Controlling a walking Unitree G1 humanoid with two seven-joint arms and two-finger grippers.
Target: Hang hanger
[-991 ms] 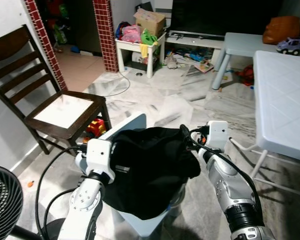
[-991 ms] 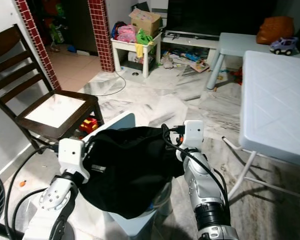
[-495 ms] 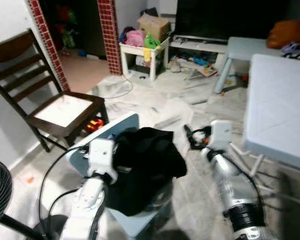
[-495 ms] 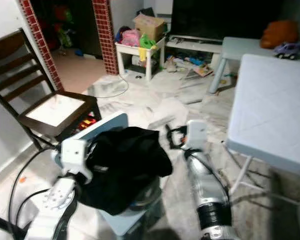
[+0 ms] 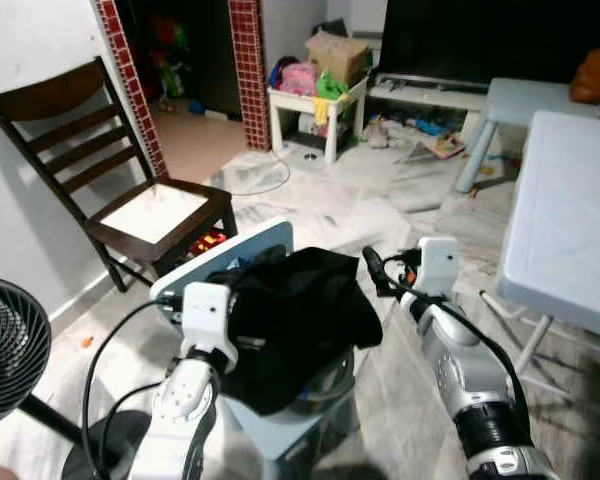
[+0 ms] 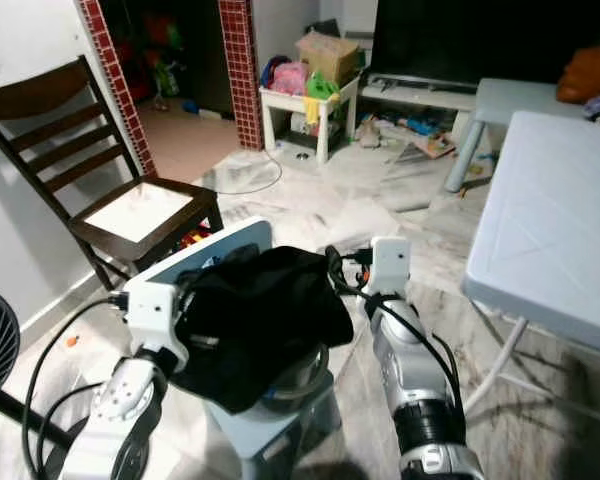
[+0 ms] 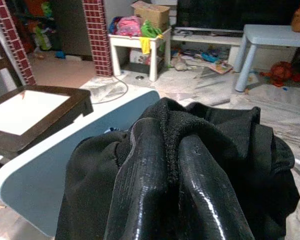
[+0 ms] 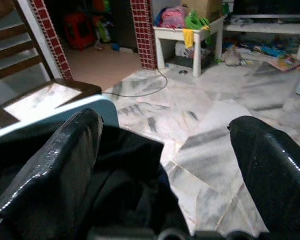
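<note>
A black garment (image 5: 295, 310) lies bunched over a light blue plastic stool (image 5: 225, 258) just in front of me. My left gripper (image 7: 177, 165) is shut on a fold of the garment, its fingers buried in the cloth. At the garment's right edge my right gripper (image 8: 165, 145) stands wide open, with nothing between its fingers (image 8: 270, 160). The cloth lies just below its other finger. A grey curved rim (image 5: 325, 380) peeks out under the cloth; I cannot tell what it is.
A dark wooden chair (image 5: 160, 210) stands to the left by the wall, and a black fan (image 5: 10, 350) at the near left. A white folding table (image 5: 570, 210) fills the right. Farther off are a brick pillar (image 5: 245, 50), a cluttered small table (image 5: 315, 105) and a littered marble floor.
The camera has swung and shifted. The garment, spread wide between both arms a second ago, is now bunched at the left gripper. The right gripper has come off its edge.
</note>
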